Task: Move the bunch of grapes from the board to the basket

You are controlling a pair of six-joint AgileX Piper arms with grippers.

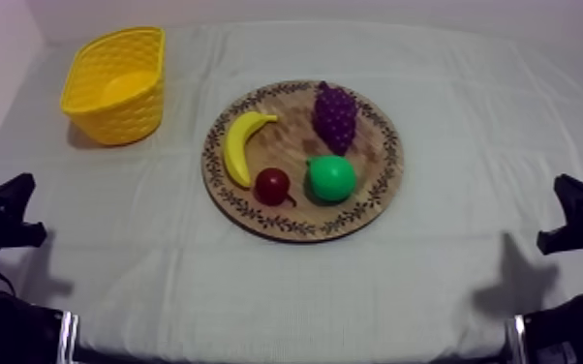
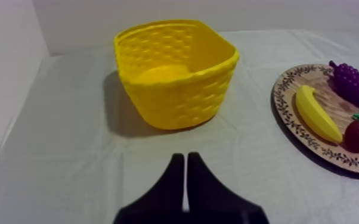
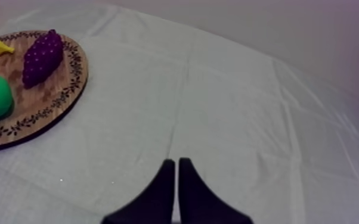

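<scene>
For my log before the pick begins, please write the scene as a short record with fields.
grapes: on the wooden board, at its far side
also on board: banana, small red fruit, green fruit
yellow basket: upright, left of the board, apart from it
left gripper: shut on nothing, well above the table, facing basket
right gripper: shut on nothing, well above the table

No text, label, brand mark, number or sign was readable in any view. The wooden board carried a dark leafy pattern round its rim — ornament, not lettering. The yellow basket showed plain weave on its walls — nothing printed could be made out.
</scene>
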